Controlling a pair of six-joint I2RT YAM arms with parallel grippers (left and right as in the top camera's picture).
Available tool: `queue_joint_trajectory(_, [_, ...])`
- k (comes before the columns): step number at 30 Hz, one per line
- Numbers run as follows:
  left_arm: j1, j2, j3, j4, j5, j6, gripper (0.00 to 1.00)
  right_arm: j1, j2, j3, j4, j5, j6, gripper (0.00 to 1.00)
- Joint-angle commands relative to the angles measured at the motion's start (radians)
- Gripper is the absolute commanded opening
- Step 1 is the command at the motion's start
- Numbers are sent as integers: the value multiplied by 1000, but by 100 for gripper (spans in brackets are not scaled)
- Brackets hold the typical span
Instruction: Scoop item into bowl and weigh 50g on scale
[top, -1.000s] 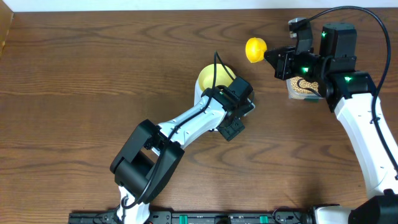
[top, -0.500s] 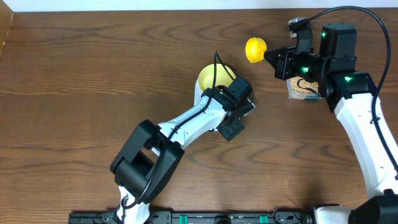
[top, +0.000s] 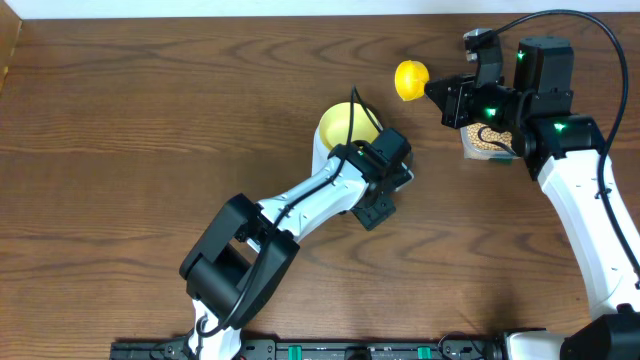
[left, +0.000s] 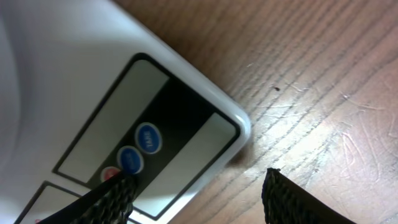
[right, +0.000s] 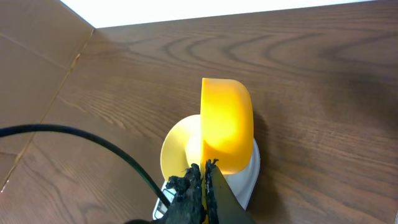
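The white scale (left: 74, 81) lies mid-table with the pale-yellow bowl (top: 342, 124) on its platform. My left gripper (left: 199, 199) hangs open low over the scale's front panel. One finger (left: 109, 196) is over the red button beside two blue buttons, and the other finger is over bare wood. In the overhead view the left gripper (top: 388, 170) is mostly hidden under its wrist. My right gripper (right: 204, 180) is shut on the handle of a bright yellow scoop (right: 227, 121), held in the air at back right. Tan beans (top: 484, 140) fill a clear tub.
The clear tub (top: 470, 148) stands under the right arm near the back right. A black cable (right: 93, 140) crosses the right wrist view. The left arm (top: 300, 195) stretches from the front edge to the scale. A pale wall edge (right: 50, 37) bounds the table's far left.
The left arm has shifted very slightly over the scale. The right arm and the scoop have not moved.
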Motion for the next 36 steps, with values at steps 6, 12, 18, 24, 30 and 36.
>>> queue_joint_trajectory(6, [6,48,-9,-5,-3,8,68,-6,-19,19,-7,3,4,1])
queue_joint_trajectory(12, [29,30,40,-44,-2,-24,69,-6,-19,19,-12,4,3,1])
queue_joint_trajectory(18, [27,-14,43,-50,-1,-48,71,-6,-19,19,-10,4,3,1])
queue_joint_trajectory(24, [27,-12,42,-19,6,-51,71,-6,-19,19,-8,4,3,1])
queue_joint_trajectory(30, [27,-12,40,11,9,-74,72,-6,-19,19,-9,4,3,1])
queue_joint_trajectory(36, [27,-12,29,10,9,-74,72,-6,-19,19,-9,4,3,1])
